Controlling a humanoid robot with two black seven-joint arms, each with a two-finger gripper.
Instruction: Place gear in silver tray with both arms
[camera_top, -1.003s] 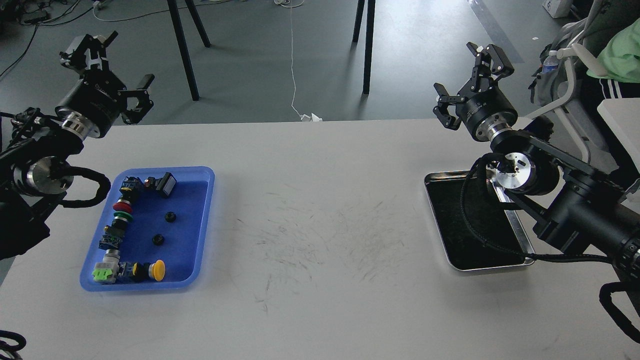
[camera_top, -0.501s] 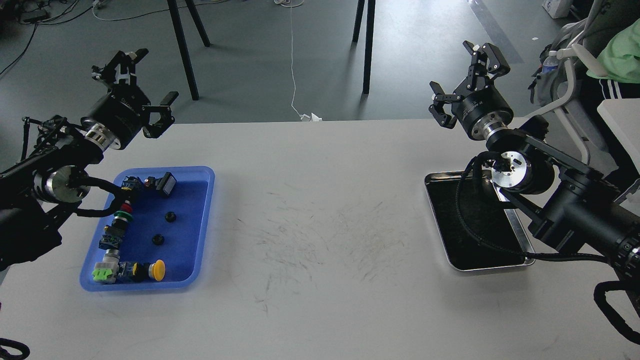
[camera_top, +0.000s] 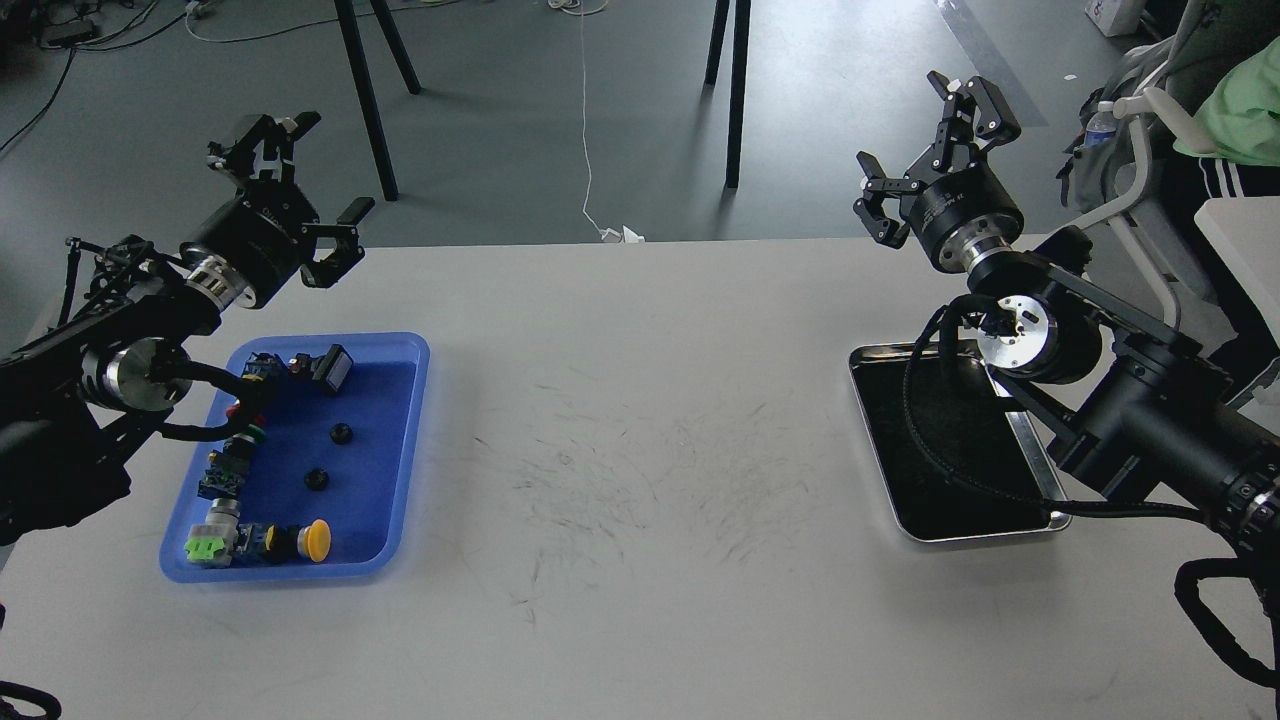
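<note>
**Two open grippers up high, gears waiting in the blue tray**

The table is flat, pale grey and smooth, with thin dark scratch marks in the middle.

At about 9 o'clock sits a blue plastic tray with soft round corners. Two small black round gears lie apart on its bare blue floor, one just below the other. Down its left side runs a row of chunky push buttons; one has a round yellow cap, one a bright green block.

At about 3 o'clock sits the silver tray. It is a shiny metal rectangle with round corners, a raised rim and a dull black inside. Nothing small lies in the part that shows.

The left gripper hangs in the air at about 10 o'clock, past the blue tray's far end. Its two black fingers are spread wide apart and hold nothing.

The right gripper hangs at about 2 o'clock, beyond the silver tray. Its fingers are also spread apart and empty. The right arm, black with shiny silver rings and a looping black cable, covers the silver tray's right side.
</note>
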